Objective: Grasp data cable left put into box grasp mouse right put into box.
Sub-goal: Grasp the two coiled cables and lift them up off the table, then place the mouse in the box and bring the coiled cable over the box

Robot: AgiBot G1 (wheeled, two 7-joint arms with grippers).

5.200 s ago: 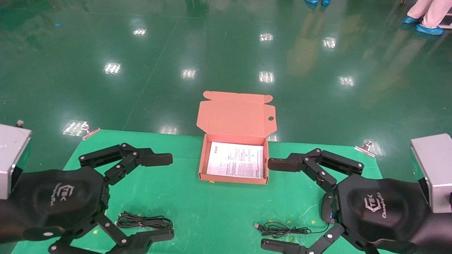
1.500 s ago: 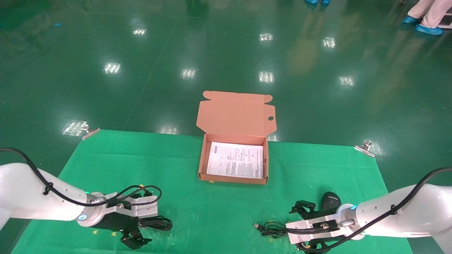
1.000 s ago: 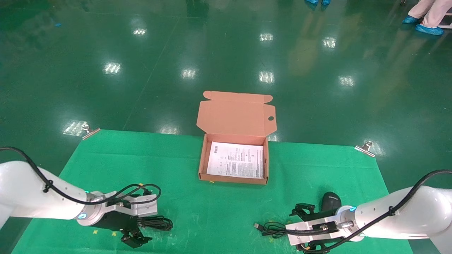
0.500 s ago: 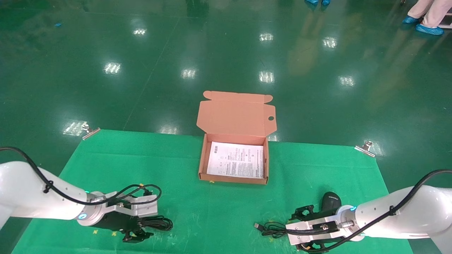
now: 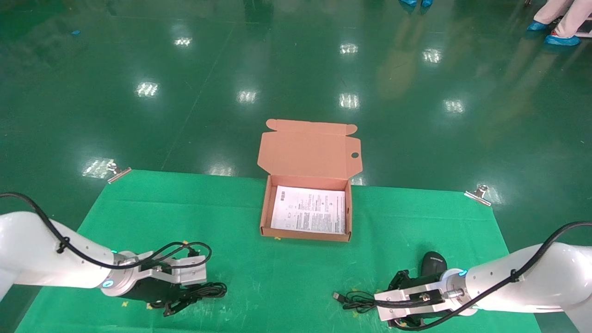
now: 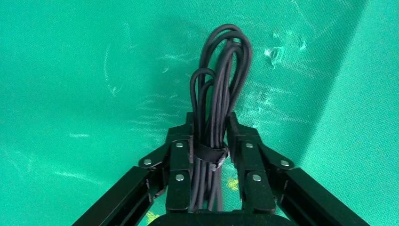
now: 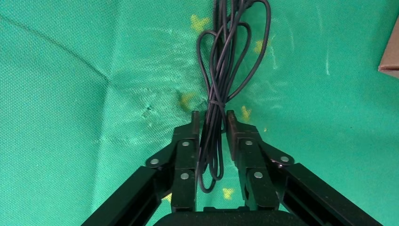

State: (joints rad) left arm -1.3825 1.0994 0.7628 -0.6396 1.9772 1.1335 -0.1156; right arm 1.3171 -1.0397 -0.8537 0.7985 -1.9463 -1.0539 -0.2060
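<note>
Lower left of the head frame: left gripper (image 5: pixel 178 303) low on the green mat (image 5: pixel 240 273), closed on the data cable (image 6: pixel 217 113), fingers (image 6: pixel 178 165) pinching the bundle right at its tie, loops fanning out beyond the tips. Lower right: right gripper (image 5: pixel 401 303) narrowed around the mouse's cord (image 7: pixel 221 70), not the mouse (image 5: pixel 433 263) body, which sits just beside the wrist. Pads (image 7: pixel 194 126) close to the thin strands; firm contact hard to confirm. Centre of frame: box (image 5: pixel 265 203) open, lid back, white sheet (image 5: pixel 309 210) flat inside, well apart from both grippers. Likely light and floppy, both cables; loops prone to sag and snag on the box wall. Tie a sound hold. Mouse probably dangling and swinging if lifted by cord alone; smooth shell better taken across the sides.
</note>
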